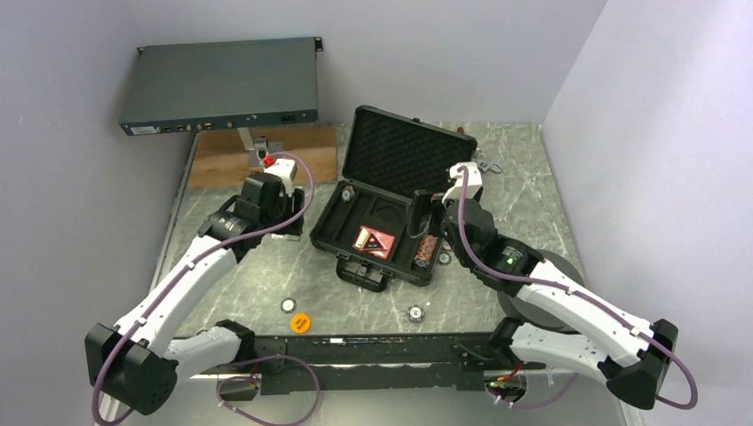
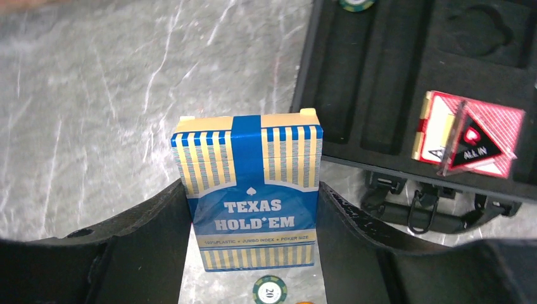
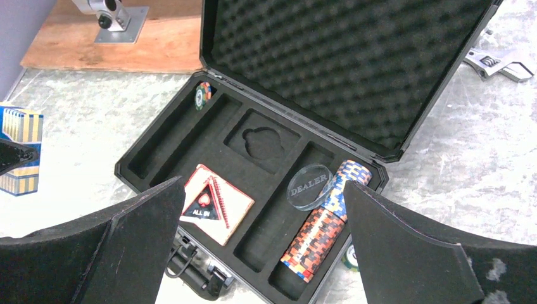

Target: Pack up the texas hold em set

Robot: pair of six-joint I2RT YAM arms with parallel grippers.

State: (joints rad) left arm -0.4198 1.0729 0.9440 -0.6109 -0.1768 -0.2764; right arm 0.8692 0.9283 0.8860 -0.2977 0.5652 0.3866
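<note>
Texas hold em set is sitting near the middle of the grey marbled tabletop, with the lid of its black case standing raised and showing grey egg-crate foam. In the base, a red card deck with a triangular "ALL IN" marker on it is lying in the near slot. A row of poker chips is filling the right-hand channel, and a clear "DEALER" button is leaning on its far end. A few chips are resting at the far end of the left channel. The left end effector is pinching an upright blue "TEXAS HOLD'EM" deck between its fingers, just beside the case's left wall; the deck is clear of the tabletop. The right end effector is hovering over the open base with its fingers spread wide and nothing between them. An orange disc and two loose chips are lying on the tabletop in front of the case, and two more chips are lying just beside its right wall. A wrench is lying to the right of the lid
</note>
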